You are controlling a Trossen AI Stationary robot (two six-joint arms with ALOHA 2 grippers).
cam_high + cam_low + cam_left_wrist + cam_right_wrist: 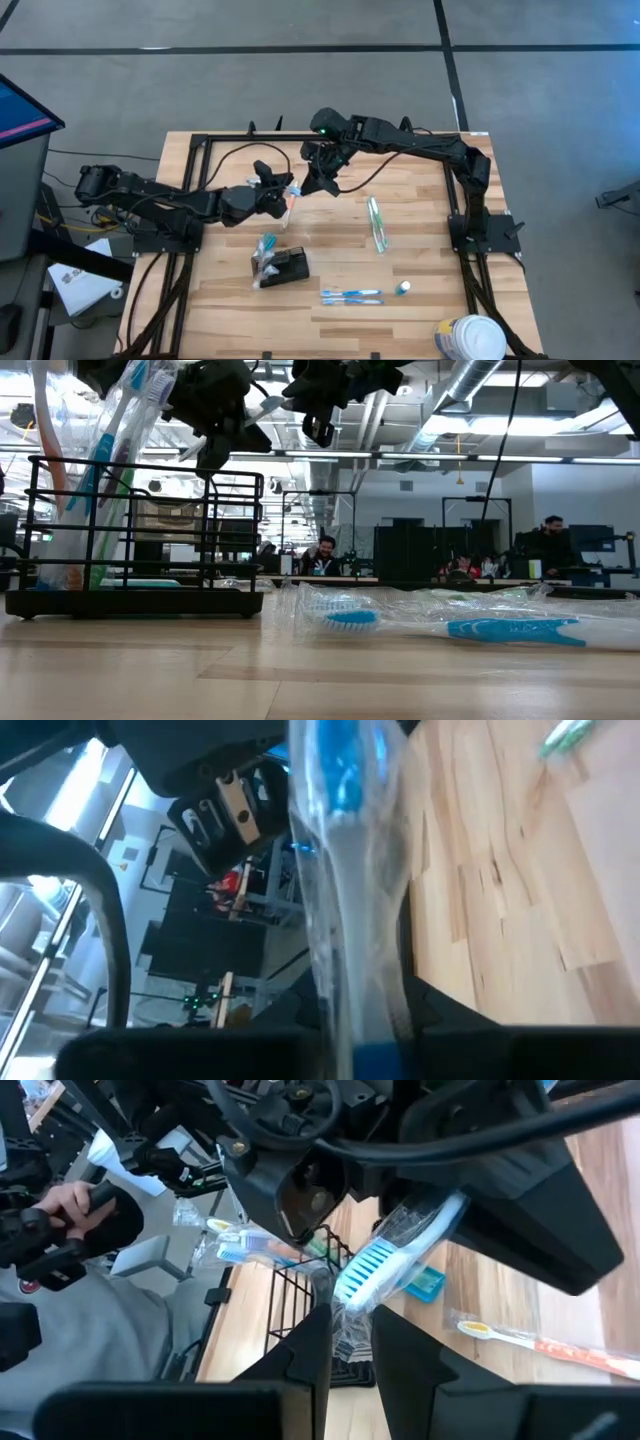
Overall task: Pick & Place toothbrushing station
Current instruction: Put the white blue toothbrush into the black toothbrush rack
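Above the middle of the tabletop (420, 215), the left tool (287, 199) and the right tool (318, 183) meet over a wrapped blue toothbrush (385, 1255); the left tool is clamped on its handle, the right tool's fingers (405, 1345) are pinched on the wrapper by its bristles. Nearer the front edge, the black holder (283, 267) rests on the tabletop with toothbrushes in it, another wrapped blue toothbrush (351, 296) lying just beside.

white tub (470, 338), green toothbrush (377, 224), two blue toothbrushes (351, 295)
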